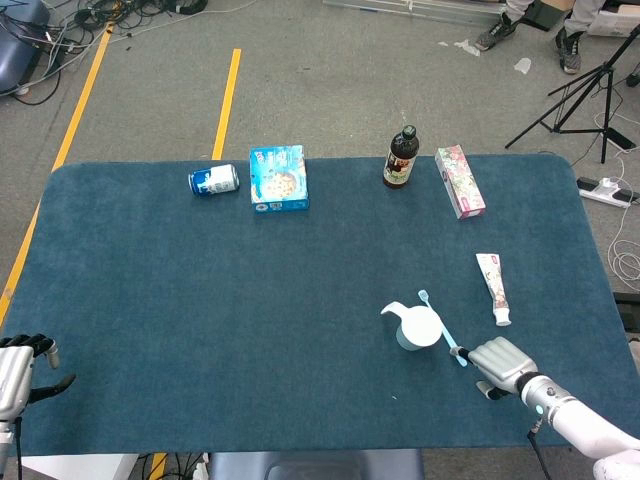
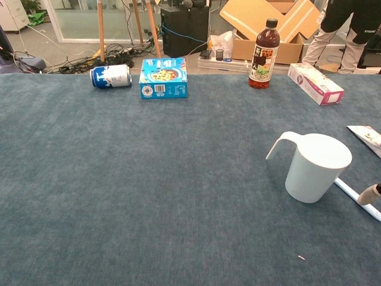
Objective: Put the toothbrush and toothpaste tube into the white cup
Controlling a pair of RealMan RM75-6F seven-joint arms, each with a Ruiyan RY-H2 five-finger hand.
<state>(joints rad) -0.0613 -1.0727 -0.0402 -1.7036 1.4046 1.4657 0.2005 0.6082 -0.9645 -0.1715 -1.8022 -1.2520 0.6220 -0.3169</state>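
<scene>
The white cup (image 1: 417,329) (image 2: 316,167) stands upright right of the table's middle, its handle pointing left. A light blue toothbrush (image 1: 443,329) (image 2: 352,194) lies flat just behind and right of it, brush head towards the far side. Further right, the white toothpaste tube (image 1: 493,286) (image 2: 365,136) lies flat with its cap towards me. My right hand (image 1: 497,359) sits low at the near end of the toothbrush handle, palm down, holding nothing. One fingertip (image 2: 369,194) touches the handle. At the near left corner, my left hand (image 1: 17,375) rests with fingers apart, empty.
Along the far edge stand a blue can (image 1: 214,180) on its side, a blue box (image 1: 278,178), a dark bottle (image 1: 401,158) and a pink box (image 1: 460,181). The right table edge (image 1: 604,270) runs close beyond the toothpaste.
</scene>
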